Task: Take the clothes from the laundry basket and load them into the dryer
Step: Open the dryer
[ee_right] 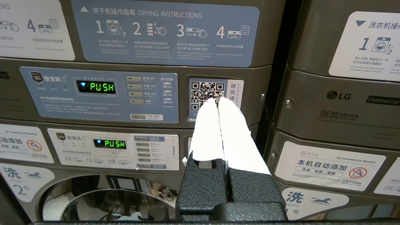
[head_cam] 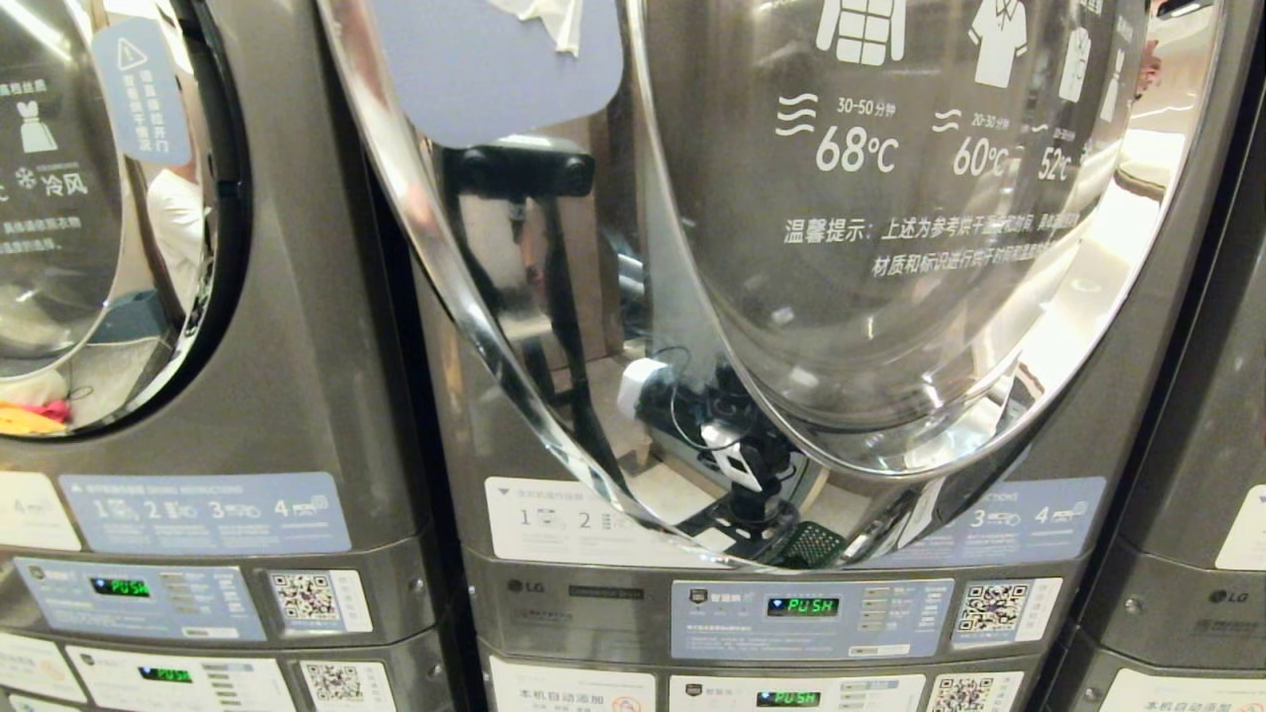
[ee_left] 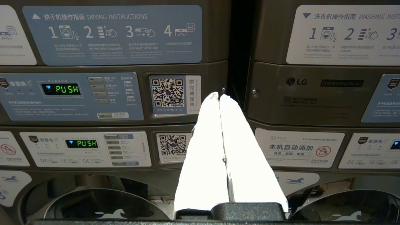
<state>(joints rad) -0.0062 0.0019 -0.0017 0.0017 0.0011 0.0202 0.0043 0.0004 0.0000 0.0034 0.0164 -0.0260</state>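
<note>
The dryer (head_cam: 870, 247) fills the head view, its round glass door with a chrome rim standing ajar. The laundry basket and its clothes are out of direct view. Neither arm shows directly in the head view. My left gripper (ee_left: 218, 95) is shut with nothing between its white fingers (ee_left: 203, 150), pointing level at the seam between two stacked machines. My right gripper (ee_right: 217, 100) is also shut and empty, and it points at a QR sticker (ee_right: 207, 92) on a dryer's control strip.
A second machine (head_cam: 99, 218) on the left reflects yellow and pink cloth (head_cam: 30, 415) in its door rim. Control panels reading PUSH (head_cam: 803, 606) run below the doors. Washer doors (ee_right: 109, 203) sit lower down. Another machine (head_cam: 1197, 554) stands at the right.
</note>
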